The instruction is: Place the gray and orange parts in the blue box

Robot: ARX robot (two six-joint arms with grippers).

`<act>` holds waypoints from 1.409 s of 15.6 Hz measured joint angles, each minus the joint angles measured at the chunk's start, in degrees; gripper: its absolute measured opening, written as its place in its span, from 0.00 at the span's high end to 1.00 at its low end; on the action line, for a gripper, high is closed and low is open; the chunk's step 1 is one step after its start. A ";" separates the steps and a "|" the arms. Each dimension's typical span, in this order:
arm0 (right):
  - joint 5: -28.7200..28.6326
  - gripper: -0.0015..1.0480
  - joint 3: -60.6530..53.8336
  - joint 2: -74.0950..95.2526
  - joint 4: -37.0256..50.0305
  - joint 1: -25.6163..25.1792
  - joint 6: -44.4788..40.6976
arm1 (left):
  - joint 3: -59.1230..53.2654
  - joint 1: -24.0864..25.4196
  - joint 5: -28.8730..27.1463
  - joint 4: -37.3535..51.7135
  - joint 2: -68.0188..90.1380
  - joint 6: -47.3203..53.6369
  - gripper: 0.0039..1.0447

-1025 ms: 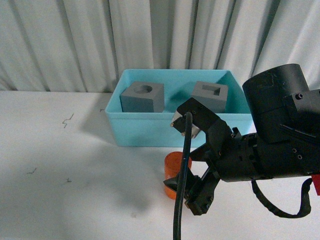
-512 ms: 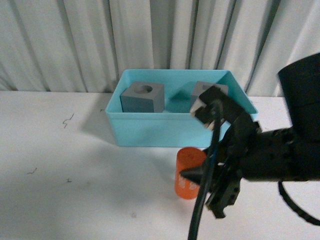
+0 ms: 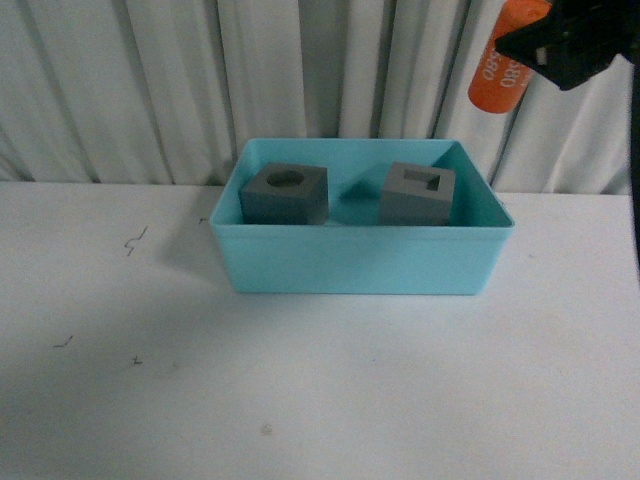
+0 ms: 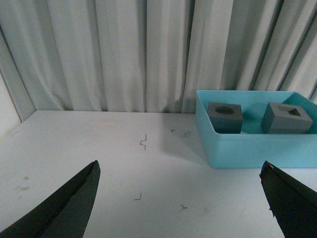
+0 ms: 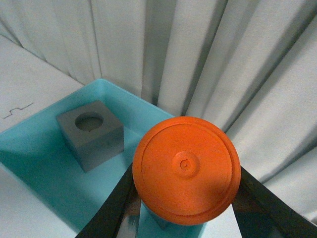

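I held the orange cylinder (image 3: 505, 60) pinched in my right end effector (image 3: 560, 40), high above the far right corner of the blue box (image 3: 360, 265), its jaws closed against the cylinder's sides as my right wrist camera showed. My left end effector (image 4: 181, 198) stood wide open and empty, high over the white bench (image 3: 150, 380), well to the left of the box. The likeliest mishap from that height, as I judged it, was a release too early: a smooth round part dropped from so far up could bounce off a cube or the rim and roll away across the bench, and a loosened grip on its curved wall could let it slip sooner than intended. Inside the box sat both gray parts, well apart: the cube with the round recess (image 3: 285, 193) toward the left, the cube with the rectangular recess (image 3: 418, 193) toward the right, with bare floor between them.
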 joint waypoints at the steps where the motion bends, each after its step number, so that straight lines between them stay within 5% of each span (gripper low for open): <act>1: 1.20 0.57 4.87 4.11 -1.79 1.22 0.13 | 0.00 0.00 0.02 -0.02 0.00 0.00 0.06; 7: 4.02 0.57 19.47 21.55 -4.63 7.61 4.72 | -0.02 0.00 0.04 -0.02 0.00 0.00 0.06; 22: 4.96 0.57 31.04 33.79 -9.79 11.21 7.21 | 0.00 0.00 0.02 -0.02 0.00 0.00 0.06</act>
